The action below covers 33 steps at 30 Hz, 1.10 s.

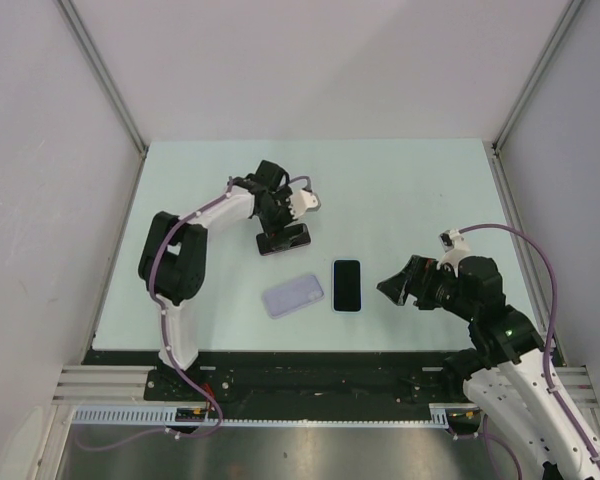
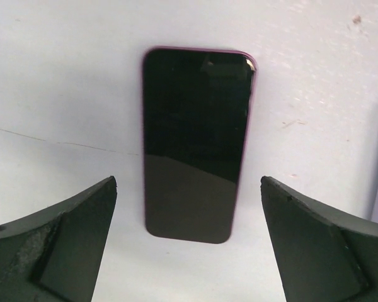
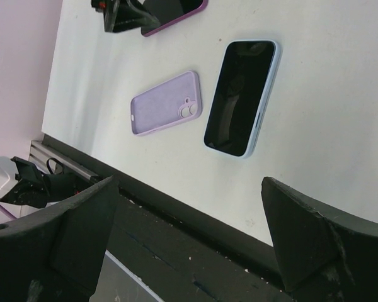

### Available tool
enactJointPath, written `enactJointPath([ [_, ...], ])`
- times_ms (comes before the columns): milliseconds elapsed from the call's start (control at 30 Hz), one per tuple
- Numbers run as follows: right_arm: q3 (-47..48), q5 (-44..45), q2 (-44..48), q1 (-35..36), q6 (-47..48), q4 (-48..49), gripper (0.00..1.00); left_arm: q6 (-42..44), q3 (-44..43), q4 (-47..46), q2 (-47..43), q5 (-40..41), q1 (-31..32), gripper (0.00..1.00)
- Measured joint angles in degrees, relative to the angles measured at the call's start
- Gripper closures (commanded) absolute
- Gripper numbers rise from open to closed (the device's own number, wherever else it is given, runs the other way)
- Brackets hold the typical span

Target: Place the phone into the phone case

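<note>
We see a pale mint-green table (image 1: 410, 190) boxed in by plain grey-white walls (image 1: 310, 60), with slanted metal posts (image 1: 102, 72) at the back corners. A black strip and an aluminium rail (image 1: 320, 412) run along the near edge. In the left wrist view the top has small scuffs and a thin hairline mark.

Three flat items are on the table. A dark-screened phone with a magenta rim (image 2: 195, 126) lies face up, left of centre and toward the back. A lilac phone case (image 1: 292, 295) lies open side up, camera cutout showing, closer to the near edge. Just right of it, not touching, a phone with a light-blue rim (image 1: 347, 285) lies face up.

The left gripper (image 2: 189, 189) hangs over the magenta-rimmed phone with its fingers (image 2: 63, 245) spread wide to either side, clear of the phone's edges. The right gripper (image 1: 395, 285) is raised, right of the blue-rimmed phone, pointing at it, fingers spread and holding nothing. No phone is in the case yet.
</note>
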State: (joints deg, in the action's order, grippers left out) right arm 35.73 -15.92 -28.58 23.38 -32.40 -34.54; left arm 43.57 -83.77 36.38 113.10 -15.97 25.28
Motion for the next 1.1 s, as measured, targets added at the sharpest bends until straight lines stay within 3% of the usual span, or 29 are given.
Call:
enactJointPath([
  [167, 0.0, 0.0, -0.1, 0.0, -0.1, -0.4, 0.0, 0.2, -4.5, 1.7, 2.4, -1.3, -1.8, 0.01],
  [767, 0.1, 0.0, -0.7, -0.3, 0.0, -0.5, 0.0, 1.5, -6.5, 4.7, 8.0, -2.0, -1.3, 0.03],
  [1100, 0.1, -0.1, -0.7, -0.6, 0.1, -0.6, 0.0, 1.5, -5.9, 3.5, 8.0, -2.8, -0.8, 0.19],
])
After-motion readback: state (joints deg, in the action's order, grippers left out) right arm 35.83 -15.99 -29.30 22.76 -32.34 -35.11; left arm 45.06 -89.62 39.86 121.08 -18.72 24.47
